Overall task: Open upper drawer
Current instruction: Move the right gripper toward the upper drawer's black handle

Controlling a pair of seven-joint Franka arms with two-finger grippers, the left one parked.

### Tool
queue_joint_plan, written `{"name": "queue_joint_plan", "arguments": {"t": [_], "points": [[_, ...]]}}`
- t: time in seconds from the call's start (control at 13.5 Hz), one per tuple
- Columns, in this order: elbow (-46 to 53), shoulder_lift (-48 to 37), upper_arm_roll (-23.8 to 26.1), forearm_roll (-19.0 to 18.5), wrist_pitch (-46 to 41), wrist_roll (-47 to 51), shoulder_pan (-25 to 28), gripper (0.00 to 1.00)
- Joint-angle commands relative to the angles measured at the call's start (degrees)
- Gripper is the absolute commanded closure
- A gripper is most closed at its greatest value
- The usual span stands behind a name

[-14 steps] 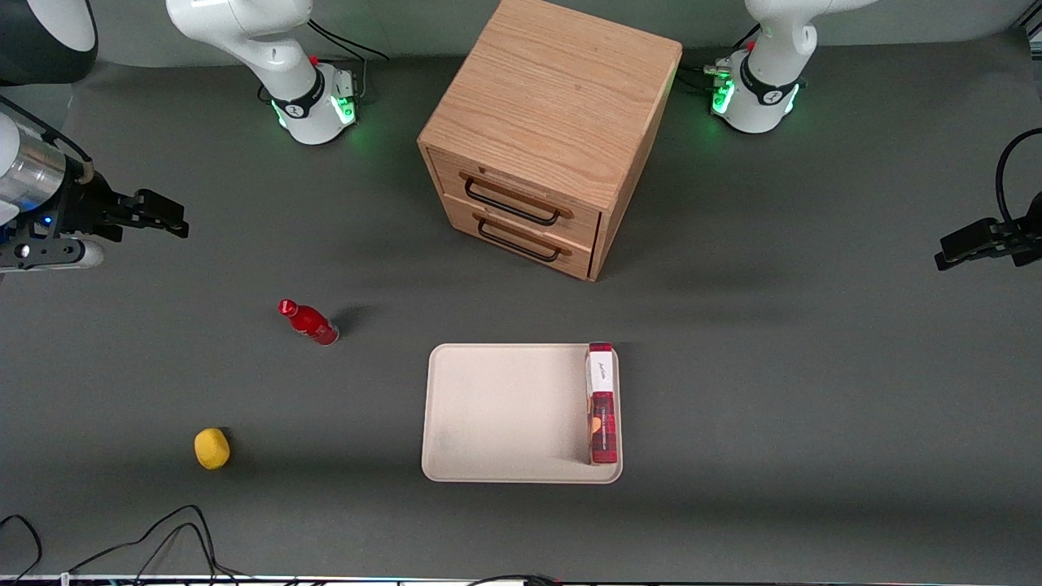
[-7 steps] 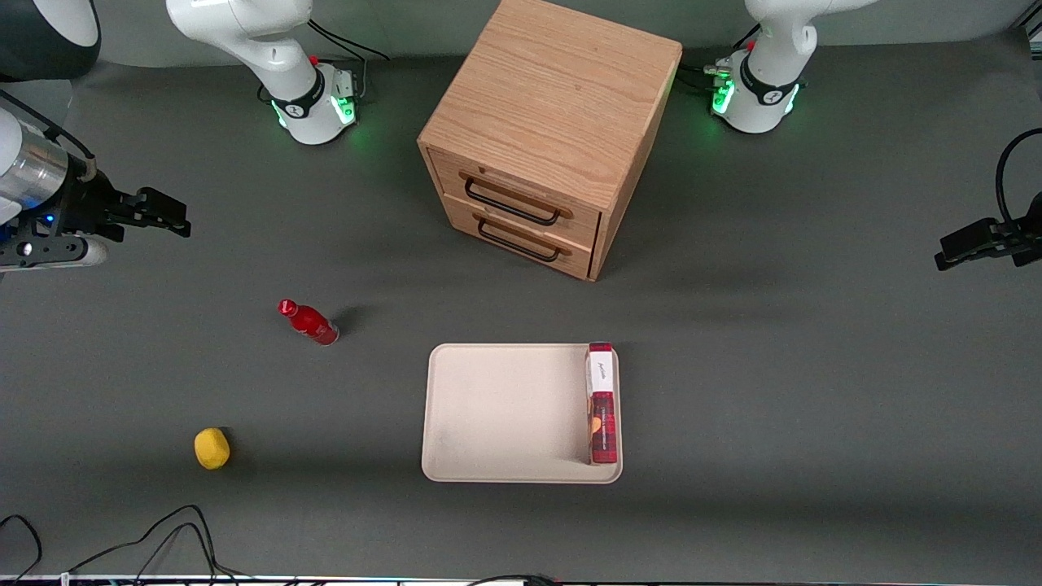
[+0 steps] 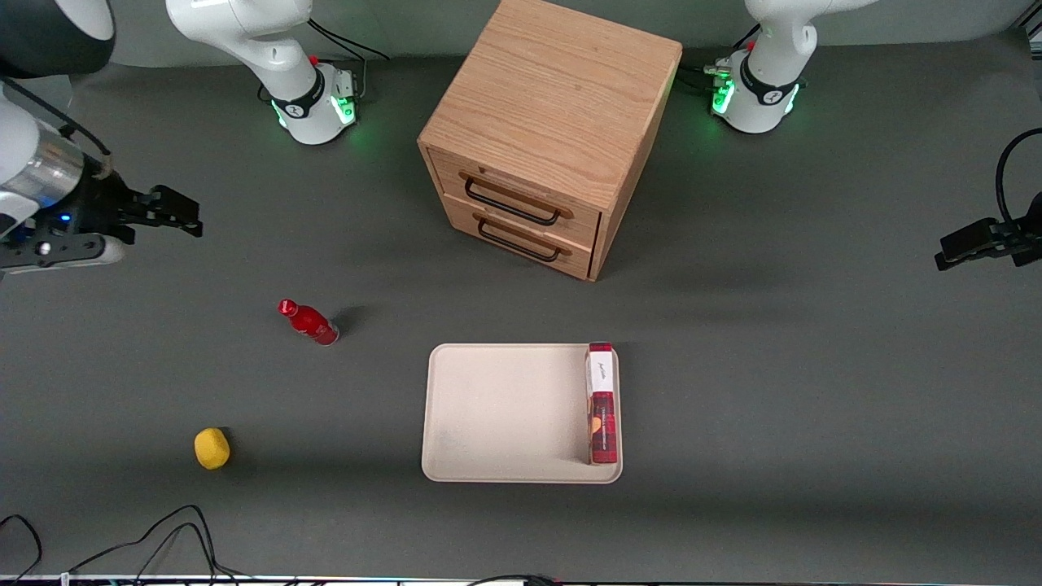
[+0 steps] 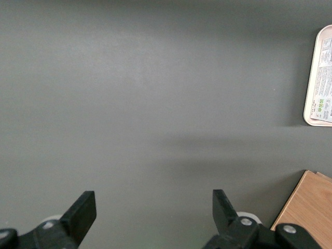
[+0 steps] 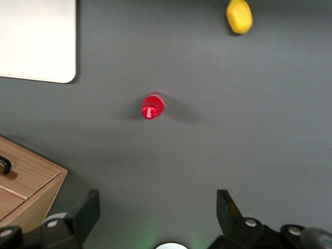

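Approach geometry: gripper (image 3: 183,216) versus upper drawer (image 3: 514,199).
Fingers spread, holding nothing; the drawer's black bar handle (image 3: 513,203) lies well apart, toward the parked arm's end, its long axis slightly slanted.

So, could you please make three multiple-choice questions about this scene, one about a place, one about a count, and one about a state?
1. Where is the red box?
A. on the cabinet
B. in the tray, along one edge
C. beside the lemon

2. How many drawers does the cabinet have?
A. one
B. two
C. three

3. What state is the upper drawer in?
A. closed
B. pulled halfway out
C. removed

Answers:
1. B, the box lies inside the beige tray against its rim.
2. B, two fronts with black handles sit one above the other.
3. A, its front is flush with the cabinet, and the open gripper is far off toward the working arm's end of the table, above the bare mat.
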Motion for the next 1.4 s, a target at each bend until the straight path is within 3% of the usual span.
{"name": "queue_joint_plan", "arguments": {"t": [0.0, 0.3, 0.52, 0.89, 1.33], "points": [[3.8, 4.2, 0.7, 0.6, 0.1, -1.0, 2.1, 0.00], [3.6, 4.4, 2.7, 3.4, 2.1, -5.1, 2.3, 0.00], [3.5, 4.5, 6.9, 3.4, 2.7, -11.5, 3.0, 0.00], [3.6, 8.4, 15.9, 2.7, 3.8, -11.7, 3.4, 0.00], [7.1, 16.0, 17.8, 2.7, 8.5, -11.0, 10.8, 0.00]]}}
